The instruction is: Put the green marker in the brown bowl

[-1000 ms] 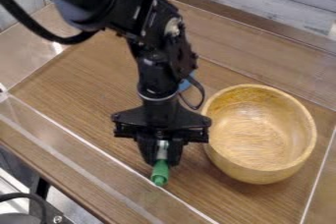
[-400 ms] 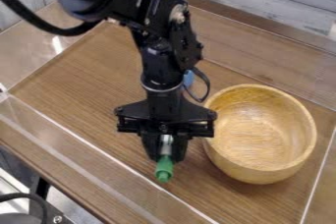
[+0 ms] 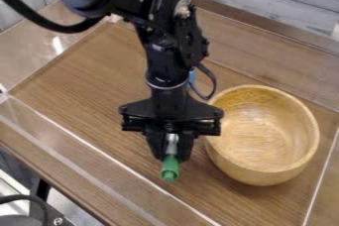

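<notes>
The gripper [image 3: 169, 143], pointing straight down, is clamped on the green marker [image 3: 169, 161], whose white barrel and green end hang below the fingers, just left of the brown bowl [image 3: 265, 133] on the wooden table [image 3: 79, 81].

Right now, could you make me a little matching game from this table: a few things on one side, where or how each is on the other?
Things:
1. green marker
2. brown bowl
3. gripper
4. table

Descriptions:
A. holds nothing
B. wood-grain surface under everything
C. pinched between the fingers, green end down
D. points down, shut

Pairs: 1-C, 2-A, 3-D, 4-B
</notes>
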{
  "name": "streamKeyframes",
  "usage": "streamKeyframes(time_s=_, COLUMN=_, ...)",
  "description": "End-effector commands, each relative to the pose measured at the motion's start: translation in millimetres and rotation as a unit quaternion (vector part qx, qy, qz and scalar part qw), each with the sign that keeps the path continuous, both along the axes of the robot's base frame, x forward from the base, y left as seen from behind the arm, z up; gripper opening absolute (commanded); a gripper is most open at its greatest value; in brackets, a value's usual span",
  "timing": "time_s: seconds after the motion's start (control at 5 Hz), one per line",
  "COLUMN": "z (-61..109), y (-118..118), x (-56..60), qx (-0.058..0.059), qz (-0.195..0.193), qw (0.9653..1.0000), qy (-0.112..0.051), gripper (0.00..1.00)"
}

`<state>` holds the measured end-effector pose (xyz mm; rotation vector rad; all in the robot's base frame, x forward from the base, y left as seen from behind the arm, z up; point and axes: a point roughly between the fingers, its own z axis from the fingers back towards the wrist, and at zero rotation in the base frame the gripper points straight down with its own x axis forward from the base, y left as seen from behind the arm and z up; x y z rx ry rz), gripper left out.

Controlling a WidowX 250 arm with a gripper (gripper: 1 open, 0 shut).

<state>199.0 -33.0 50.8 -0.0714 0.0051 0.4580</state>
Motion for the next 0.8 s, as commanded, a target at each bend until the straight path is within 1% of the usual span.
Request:
streamKeyframes(time_s=0.0, z=13.5, y=-5.6, x=12.3, qx=-0.006, qz=0.0, qw=0.9994, qy=-0.034, gripper=0.0)
streamKeyframes(time_s=0.6, z=18.9, y=-9.5, x=12.4, qx=-0.009, qz=-0.005, qw=0.9994, qy=-0.034, gripper=0.0)
